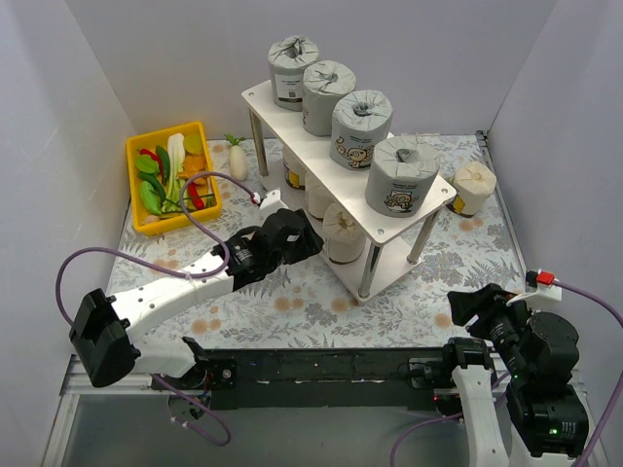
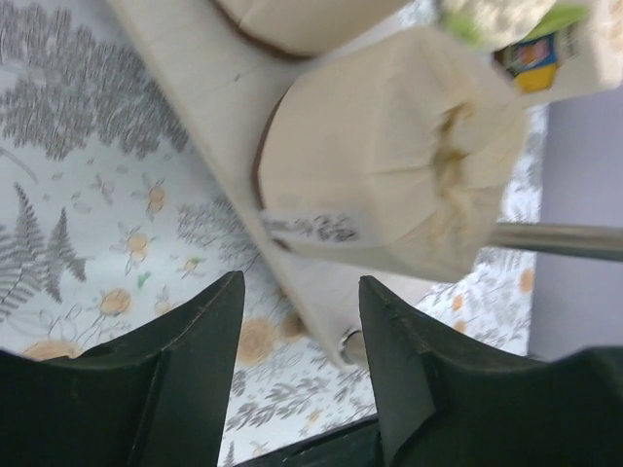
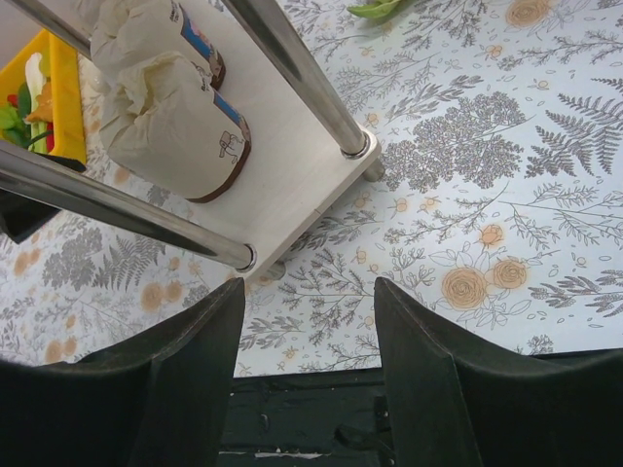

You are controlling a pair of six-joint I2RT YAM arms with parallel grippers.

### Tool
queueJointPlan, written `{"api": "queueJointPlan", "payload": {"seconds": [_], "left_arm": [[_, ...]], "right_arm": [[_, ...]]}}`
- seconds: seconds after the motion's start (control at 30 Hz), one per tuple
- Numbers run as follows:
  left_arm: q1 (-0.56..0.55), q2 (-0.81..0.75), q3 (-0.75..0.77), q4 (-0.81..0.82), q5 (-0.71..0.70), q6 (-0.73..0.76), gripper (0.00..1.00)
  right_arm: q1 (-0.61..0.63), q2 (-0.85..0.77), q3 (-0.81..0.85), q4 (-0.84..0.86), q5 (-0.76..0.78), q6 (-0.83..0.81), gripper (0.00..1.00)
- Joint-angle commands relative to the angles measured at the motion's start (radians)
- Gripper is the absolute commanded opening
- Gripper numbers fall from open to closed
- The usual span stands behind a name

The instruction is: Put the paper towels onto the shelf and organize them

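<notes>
Cream-beige wrapped towel roll (image 2: 389,185) sits on pale wooden shelf (image 2: 214,97). Left tool (image 2: 302,326) is partly open before it; right tool (image 3: 310,336) too.

Bright, even light from above; the shelf (image 1: 435,190) casts soft shadows on the tabletop (image 1: 311,304). In both wrist views the jaws at 6 o'clock look sharp; metal legs (image 3: 304,76) gleam.

The right hand (image 3: 309,292), fingers apart, hangs near the shelf (image 3: 282,185) bearing cream paper towels (image 3: 170,126).
</notes>
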Motion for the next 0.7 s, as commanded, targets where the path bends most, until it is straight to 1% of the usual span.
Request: {"api": "queueJointPlan", "payload": {"seconds": [0.0,0.3,0.47,0.67], "left_arm": [[0.002,0.023,-0.052,0.022,0.078,-0.031,0.49],[0.002,0.138,-0.012,0.149,0.077,0.009,0.48],[0.002,0.223,0.045,0.165,0.047,0.037,0.48],[0.003,0.267,0.091,0.186,0.034,0.067,0.48]], "right_arm": [[0.004,0.007,-0.009,0.055,-0.03,0.004,0.63],[0.004,0.024,0.005,0.058,-0.026,-0.002,0.63],[0.004,0.016,-0.005,0.065,-0.026,-0.001,0.63],[0.004,0.022,-0.018,0.078,-0.021,0.008,0.63]]}}
